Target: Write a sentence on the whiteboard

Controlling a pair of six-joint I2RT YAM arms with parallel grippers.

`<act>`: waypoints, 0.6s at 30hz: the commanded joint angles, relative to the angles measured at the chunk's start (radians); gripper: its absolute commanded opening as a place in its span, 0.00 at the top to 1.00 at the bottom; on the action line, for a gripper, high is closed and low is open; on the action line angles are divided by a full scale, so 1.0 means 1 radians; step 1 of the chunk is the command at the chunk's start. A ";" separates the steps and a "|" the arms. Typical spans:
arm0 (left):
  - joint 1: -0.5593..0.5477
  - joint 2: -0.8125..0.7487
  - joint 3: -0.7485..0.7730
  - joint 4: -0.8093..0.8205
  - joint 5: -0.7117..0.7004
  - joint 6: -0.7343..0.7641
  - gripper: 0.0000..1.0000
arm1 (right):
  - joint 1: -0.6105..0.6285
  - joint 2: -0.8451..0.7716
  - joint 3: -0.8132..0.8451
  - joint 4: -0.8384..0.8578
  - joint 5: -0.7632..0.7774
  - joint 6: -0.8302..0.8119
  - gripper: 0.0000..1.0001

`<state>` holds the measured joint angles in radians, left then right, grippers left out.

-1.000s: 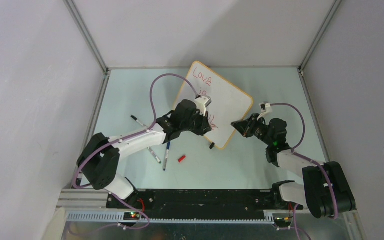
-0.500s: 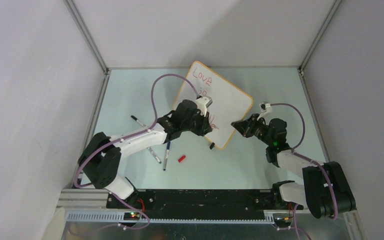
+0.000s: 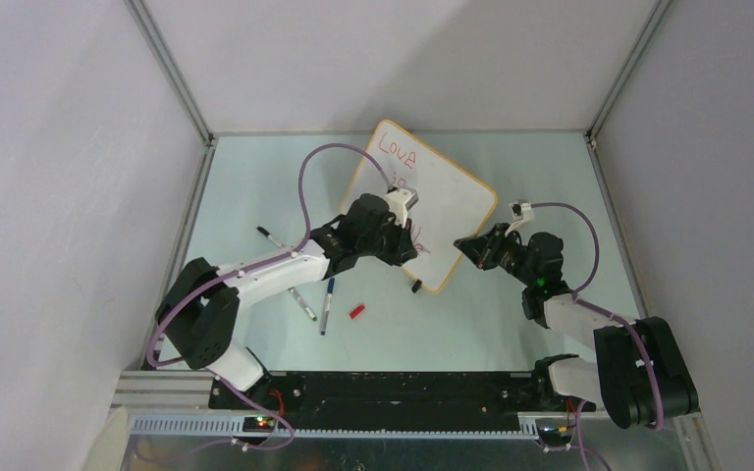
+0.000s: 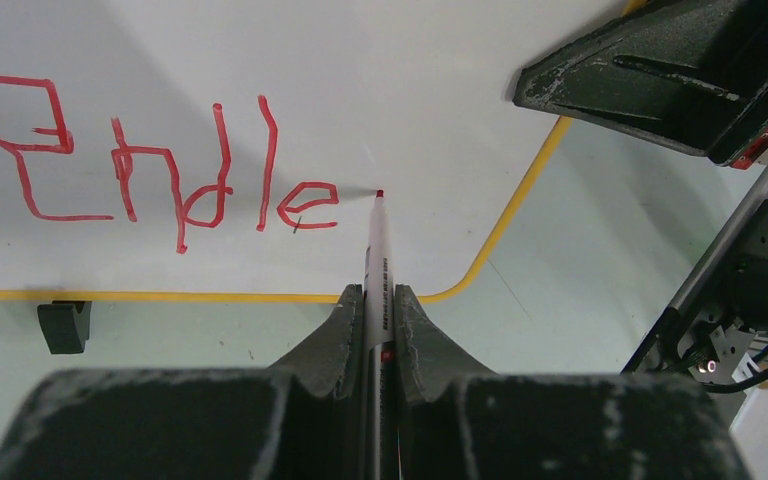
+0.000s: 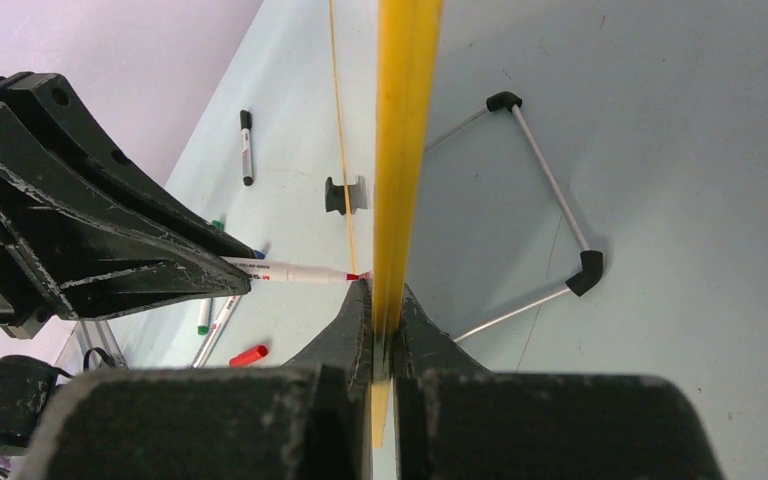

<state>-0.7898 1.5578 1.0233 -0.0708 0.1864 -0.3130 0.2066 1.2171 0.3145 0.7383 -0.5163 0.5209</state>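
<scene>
The whiteboard (image 3: 452, 201) stands tilted at the middle of the table, with a yellow-orange frame (image 4: 520, 200). Red words "Love" (image 3: 397, 147) and "is" show at its top; the left wrist view shows "Endle" (image 4: 150, 165) on the lowest line. My left gripper (image 4: 373, 298) is shut on a red marker (image 4: 375, 270) whose tip touches the board just right of the last "e". My right gripper (image 5: 380, 298) is shut on the board's right edge (image 5: 400, 150), seen edge-on, and shows in the top view (image 3: 469, 245).
Several loose markers (image 3: 326, 304) and a red cap (image 3: 356, 311) lie on the table left of the board. A black clip foot (image 4: 63, 325) sits under the board's lower edge. The board's wire stand (image 5: 550, 210) rests behind it.
The left arm has shifted very slightly; the marker stays at the board's lower line. The right arm has not moved.
</scene>
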 commanded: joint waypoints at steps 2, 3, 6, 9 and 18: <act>-0.006 0.016 0.049 0.008 -0.028 0.007 1.00 | 0.004 -0.002 0.015 -0.025 0.000 -0.056 1.00; -0.006 0.017 0.052 0.007 -0.031 0.007 1.00 | 0.005 -0.001 0.015 -0.025 0.000 -0.056 1.00; -0.005 0.015 0.051 0.008 -0.045 0.005 1.00 | 0.005 -0.002 0.016 -0.024 -0.001 -0.056 1.00; -0.005 0.015 0.051 0.009 -0.059 0.005 1.00 | 0.004 -0.001 0.015 -0.024 -0.001 -0.055 1.00; -0.005 0.009 0.048 0.004 -0.097 -0.001 1.00 | 0.006 0.001 0.016 -0.022 -0.003 -0.055 1.00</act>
<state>-0.7925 1.5623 1.0309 -0.0788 0.1635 -0.3145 0.2062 1.2171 0.3145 0.7376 -0.5148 0.5209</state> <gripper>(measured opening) 0.149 0.047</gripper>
